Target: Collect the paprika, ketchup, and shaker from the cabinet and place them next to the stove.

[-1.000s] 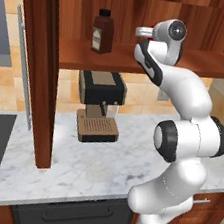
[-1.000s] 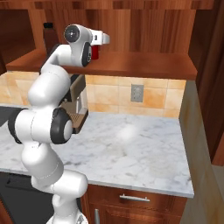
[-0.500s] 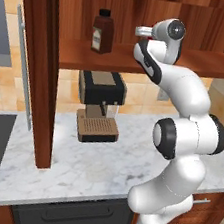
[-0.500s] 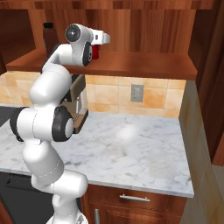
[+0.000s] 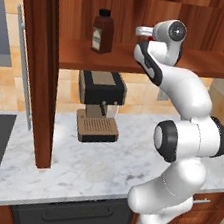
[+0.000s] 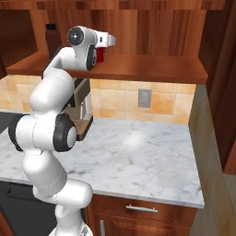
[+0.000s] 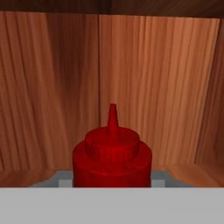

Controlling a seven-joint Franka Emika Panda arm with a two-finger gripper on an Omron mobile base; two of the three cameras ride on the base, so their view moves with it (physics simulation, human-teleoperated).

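My gripper (image 6: 102, 51) at ketchup (image 7: 112, 155) on cabinet (image 5: 156, 64) shelf, paprika (image 5: 103, 31) upright near shelf's left end

Looked smooth red plastic on the ketchup (image 7: 112, 157), grained reddish wood behind it in the cabinet (image 7: 162, 87), polished marble below on the desk (image 5: 101, 168).

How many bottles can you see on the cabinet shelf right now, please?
2: the brown bottle stands at the shelf's left part, and the red ketchup bottle sits right in front of the end effector. More may be hidden behind the arm.
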